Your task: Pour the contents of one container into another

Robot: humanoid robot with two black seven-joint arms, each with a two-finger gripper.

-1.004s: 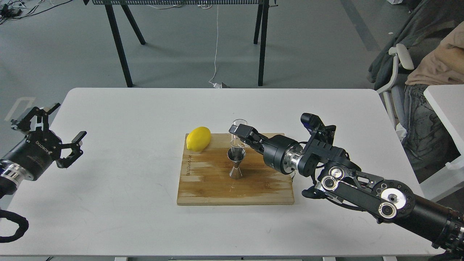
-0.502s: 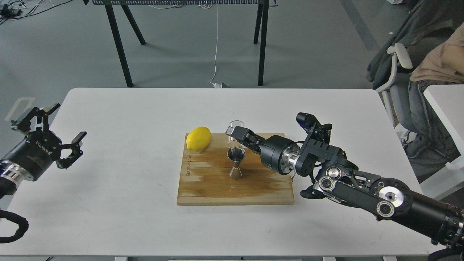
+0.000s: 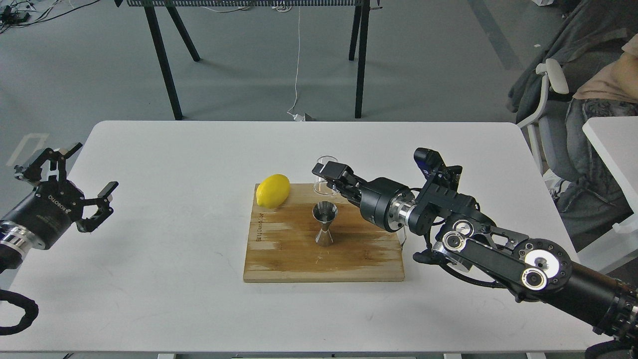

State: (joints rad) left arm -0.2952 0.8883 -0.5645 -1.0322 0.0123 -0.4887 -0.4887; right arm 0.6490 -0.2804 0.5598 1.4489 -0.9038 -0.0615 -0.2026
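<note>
Right jaws [image 3: 327, 175] clamped on clear glass cup [image 3: 323, 174], cup lifted, tilted, just behind and above steel jigger [image 3: 324, 224]. Jigger upright mid wooden board [image 3: 279, 254]. Lemon [image 3: 272, 190] on board's far-left corner. Left jaws [image 3: 79, 187] spread wide, empty, over counter [image 3: 164, 279] left edge, well apart from board.

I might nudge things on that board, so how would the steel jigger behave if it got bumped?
The jigger would probably tip easily: it stands upright on a small base with a narrow waist and a wide top. Once over, its cone shape would likely roll in a curve on the cutting board. Its polished steel looks stiff and probably slippery.
</note>
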